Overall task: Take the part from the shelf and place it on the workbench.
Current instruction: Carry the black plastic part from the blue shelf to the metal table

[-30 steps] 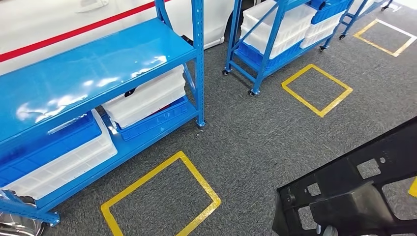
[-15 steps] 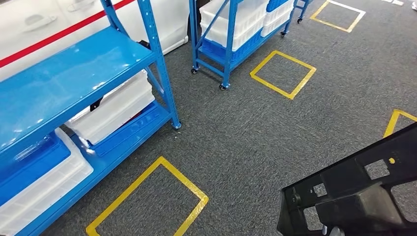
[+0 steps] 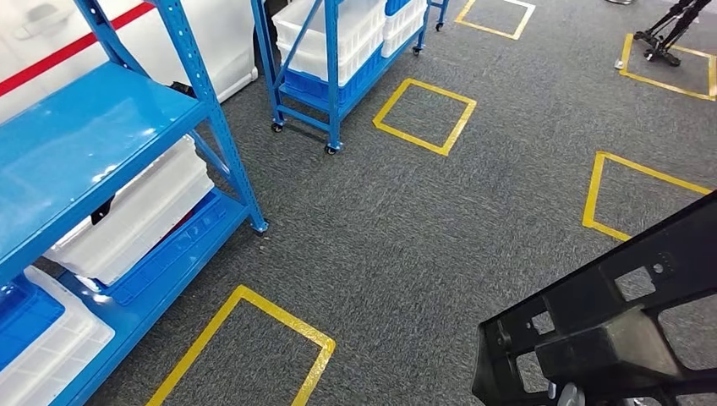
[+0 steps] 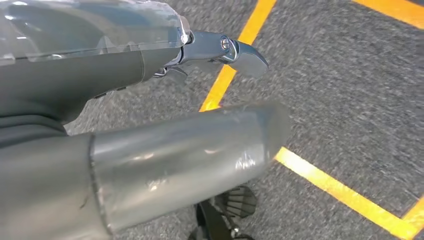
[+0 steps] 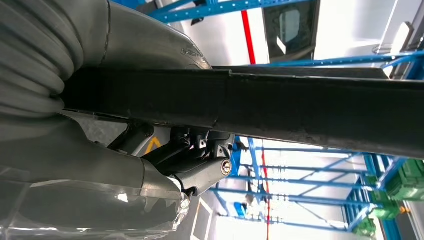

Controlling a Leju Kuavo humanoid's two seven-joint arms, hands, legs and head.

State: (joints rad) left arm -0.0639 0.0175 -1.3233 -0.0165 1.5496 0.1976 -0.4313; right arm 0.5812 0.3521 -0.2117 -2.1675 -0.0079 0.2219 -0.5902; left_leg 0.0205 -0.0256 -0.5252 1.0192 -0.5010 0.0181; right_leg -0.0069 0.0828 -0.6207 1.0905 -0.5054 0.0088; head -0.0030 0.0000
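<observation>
A black perforated part [image 3: 609, 330] fills the lower right of the head view, carried clear of the shelf [image 3: 93, 144] that stands at the frame's left. In the right wrist view the right hand [image 5: 130, 150] clamps that part's long black bar [image 5: 300, 110], which runs across the frame from the hand toward the right edge, the grey thumb lying on one side of it and the darker fingers [image 5: 200, 170] pressed against the other. The left hand [image 4: 150, 135] hangs over the grey carpet [image 3: 440, 220] in its wrist view, holding nothing, its thumb and one visible fingertip [image 4: 245, 55] set apart. By the look of it the pick-up is done: the part is off the shelf and in the grip, and what remains is to reach the workbench and set the part down, with no workbench to be seen here. Just ahead, at the lower centre, a yellow taped square [image 3: 245, 355] marks the floor; further squares lie toward the upper centre and right. White bins [image 3: 135, 211] and blue trays sit on the shelf's lower tiers at the left. In the upper centre stands a wheeled blue cart [image 3: 338, 59] loaded with more white bins, and at the far upper right the foot of a dark stand [image 3: 664, 38] rests in another taped square.
</observation>
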